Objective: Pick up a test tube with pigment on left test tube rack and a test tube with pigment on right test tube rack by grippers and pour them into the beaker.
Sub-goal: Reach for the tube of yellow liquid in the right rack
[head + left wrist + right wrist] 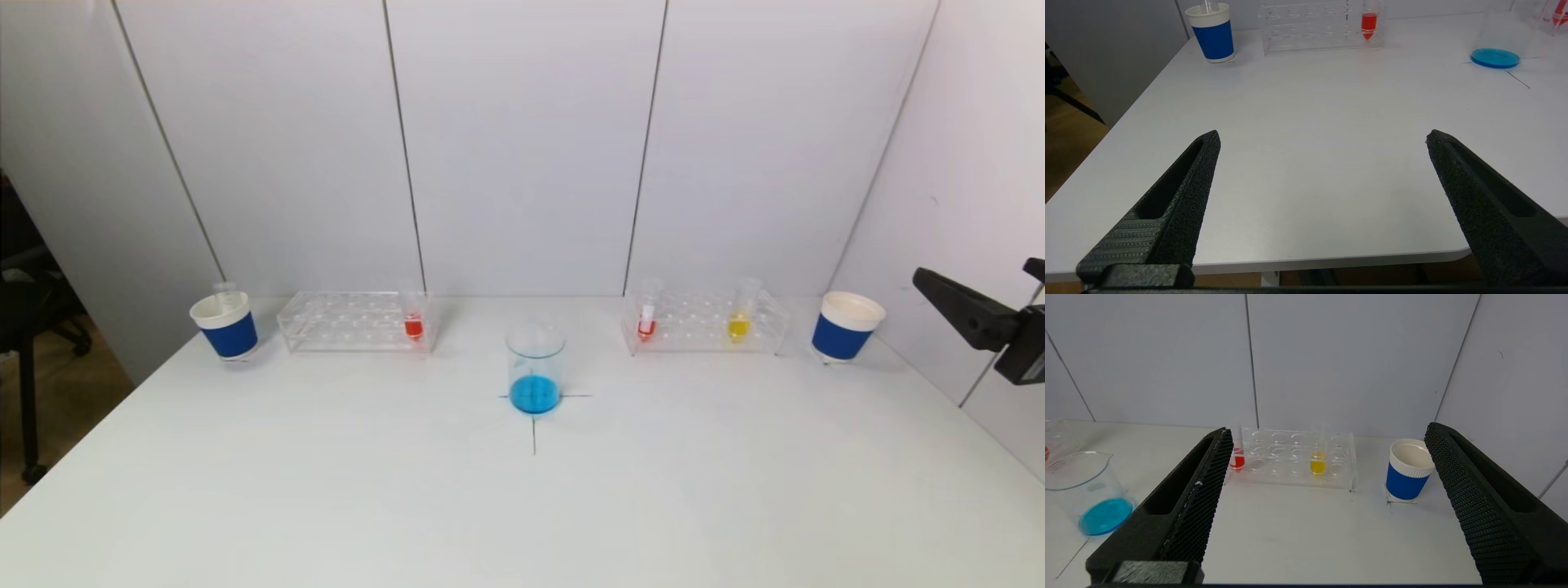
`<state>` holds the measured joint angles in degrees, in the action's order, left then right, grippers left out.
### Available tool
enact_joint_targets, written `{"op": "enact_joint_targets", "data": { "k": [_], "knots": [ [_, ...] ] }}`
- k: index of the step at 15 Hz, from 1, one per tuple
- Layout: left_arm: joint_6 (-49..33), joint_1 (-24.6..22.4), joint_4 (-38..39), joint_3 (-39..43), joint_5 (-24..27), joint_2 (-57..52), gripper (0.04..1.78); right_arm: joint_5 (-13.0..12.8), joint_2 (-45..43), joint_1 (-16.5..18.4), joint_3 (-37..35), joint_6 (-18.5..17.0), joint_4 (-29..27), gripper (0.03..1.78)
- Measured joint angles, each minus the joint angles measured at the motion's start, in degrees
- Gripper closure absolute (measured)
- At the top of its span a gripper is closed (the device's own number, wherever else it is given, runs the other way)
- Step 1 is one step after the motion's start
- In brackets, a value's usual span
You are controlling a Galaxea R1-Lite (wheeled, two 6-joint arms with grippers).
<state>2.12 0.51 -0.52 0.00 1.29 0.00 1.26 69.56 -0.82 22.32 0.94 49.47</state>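
The left clear rack (343, 322) holds one tube of red pigment (414, 325). The right clear rack (694, 327) holds a red tube (647, 322) and a yellow tube (739, 323). The glass beaker (535, 367), with blue liquid in its bottom, stands between the racks on a cross mark. My right gripper (976, 276) is open and empty at the table's right edge, level with the right rack (1290, 473). My left gripper (1323, 136) is open and empty over the table's near left edge, far from the left rack (1310, 28), and is out of the head view.
A blue and white paper cup (225, 325) with an empty tube in it stands left of the left rack. A second, empty cup (847, 327) stands right of the right rack, close to my right gripper. White wall panels close off the back and right.
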Motion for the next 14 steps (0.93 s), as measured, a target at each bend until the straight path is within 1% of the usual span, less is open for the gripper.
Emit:
{"op": "enact_joint_targets", "data": {
  "k": [2, 5, 7, 10, 12, 14],
  "knots": [
    [-0.01, 0.01, 0.00, 0.00, 0.02, 0.00, 0.06, -0.84, 5.77, -0.04, 0.39, -0.09, 5.22, 0.10],
    [0.00, 0.01, 0.00, 0.00, 0.02, 0.00, 0.06, -2.44, 14.31, 0.02, 1.52, -0.23, 11.93, 0.10],
    [0.00, 0.00, 0.00, 0.00, 0.02, 0.00, 0.06, -3.07, 19.80, -0.04, 2.23, -0.26, 16.19, 0.10],
    [-0.01, 0.00, 0.01, 0.00, 0.02, 0.00, 0.06, -4.94, 28.50, 0.00, 3.28, -0.26, 23.80, 0.10],
    [-0.01, 0.00, 0.00, 0.00, 0.02, 0.00, 0.06, -5.47, 34.18, -0.04, 4.02, -0.26, 29.88, 0.10],
    [-0.01, 0.01, 0.00, 0.00, 0.00, 0.00, 0.06, -5.63, 38.99, -0.04, 5.53, -0.34, 33.85, 0.10]
  ]
}}
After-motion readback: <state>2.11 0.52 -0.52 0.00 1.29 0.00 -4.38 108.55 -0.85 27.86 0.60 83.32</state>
